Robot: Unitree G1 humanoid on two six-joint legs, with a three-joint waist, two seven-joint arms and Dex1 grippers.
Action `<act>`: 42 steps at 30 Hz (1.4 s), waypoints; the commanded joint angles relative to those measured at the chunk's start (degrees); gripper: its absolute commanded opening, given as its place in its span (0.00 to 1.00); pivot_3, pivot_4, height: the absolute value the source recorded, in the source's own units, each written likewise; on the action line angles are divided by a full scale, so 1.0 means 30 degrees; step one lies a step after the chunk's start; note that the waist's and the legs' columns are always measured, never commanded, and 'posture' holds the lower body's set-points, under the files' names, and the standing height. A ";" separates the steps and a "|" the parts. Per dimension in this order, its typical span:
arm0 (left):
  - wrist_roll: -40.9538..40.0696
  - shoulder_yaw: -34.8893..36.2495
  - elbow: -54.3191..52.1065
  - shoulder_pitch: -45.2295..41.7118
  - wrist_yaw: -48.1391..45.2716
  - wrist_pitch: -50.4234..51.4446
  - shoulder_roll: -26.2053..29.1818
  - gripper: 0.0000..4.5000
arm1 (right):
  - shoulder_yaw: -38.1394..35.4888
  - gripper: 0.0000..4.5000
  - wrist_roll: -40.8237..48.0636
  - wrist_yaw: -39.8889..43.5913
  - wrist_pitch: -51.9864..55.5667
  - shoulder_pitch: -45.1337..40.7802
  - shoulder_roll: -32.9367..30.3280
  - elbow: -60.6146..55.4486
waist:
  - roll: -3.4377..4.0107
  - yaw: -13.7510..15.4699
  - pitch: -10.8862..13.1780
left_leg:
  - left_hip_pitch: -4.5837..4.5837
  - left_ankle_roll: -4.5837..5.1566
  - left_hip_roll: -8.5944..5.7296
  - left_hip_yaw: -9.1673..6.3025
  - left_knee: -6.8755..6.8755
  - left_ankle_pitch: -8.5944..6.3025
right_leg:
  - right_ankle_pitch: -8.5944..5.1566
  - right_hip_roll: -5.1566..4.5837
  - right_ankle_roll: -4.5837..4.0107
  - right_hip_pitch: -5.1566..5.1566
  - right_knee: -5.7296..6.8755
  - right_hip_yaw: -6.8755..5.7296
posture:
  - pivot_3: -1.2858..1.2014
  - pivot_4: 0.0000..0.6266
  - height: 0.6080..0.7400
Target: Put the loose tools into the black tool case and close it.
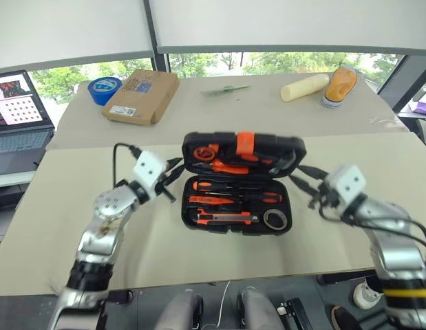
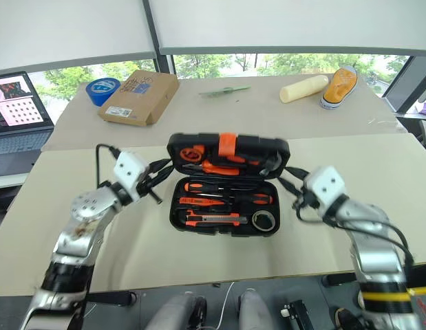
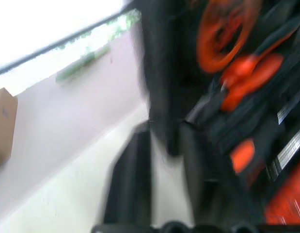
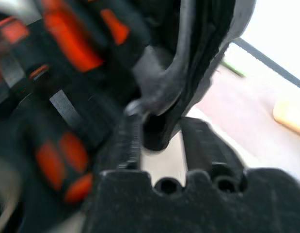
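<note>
Beige board is covering the worktop (image 1: 75, 227), and going from left to right, a laptop (image 1: 16, 120) is sitting at the far left edge, its screen showing a grid of small squares whose writing is too small to read. Next, a blue tape roll (image 1: 104, 89) is lying beside a brown cardboard box (image 1: 142, 95); the box is carrying a white label and blue print, neither of them legible. A thin green stick (image 1: 225, 89) is lying further along at the back.

Nearer the front, the left tool (image 1: 173, 175) is hovering just beside the left edge of the black tool case (image 1: 237, 184), its two black fingers (image 3: 133, 179) standing narrowly apart with the edge of the case's lid between their tips. The case is sitting at the middle of the worktop with its lid half raised, an orange latch (image 1: 245, 143) showing on the lid's rim. Inside the base, two orange-and-black screwdrivers (image 1: 233, 185), an orange utility knife (image 1: 223, 218) and a small silver-grey tape roll (image 1: 275, 219) are resting in their recesses.

The right tool (image 1: 303, 184) is hanging just beside the case's right edge, fingers (image 4: 205, 145) somewhat apart and straddling the lid's rim without clearly clamping it. At the back right, a cream cylinder (image 1: 305, 87) is lying next to an orange shoe (image 1: 341, 84).
</note>
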 commanded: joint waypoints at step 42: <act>0.2776 -0.6724 1.3116 -1.2363 -1.4047 -0.8028 0.0411 0.02 | 0.3749 0.00 -0.1113 0.2391 0.5931 -0.1571 -0.3268 -0.0774 | -0.0109 0.0706 0.0058 | 0.0012 0.0080 -0.0024 -0.0044 0.0153 -0.0044 | 0.0016 -0.0013 -0.0003 0.0188 -0.0122 -0.0107 | 0.52 0.24 0.98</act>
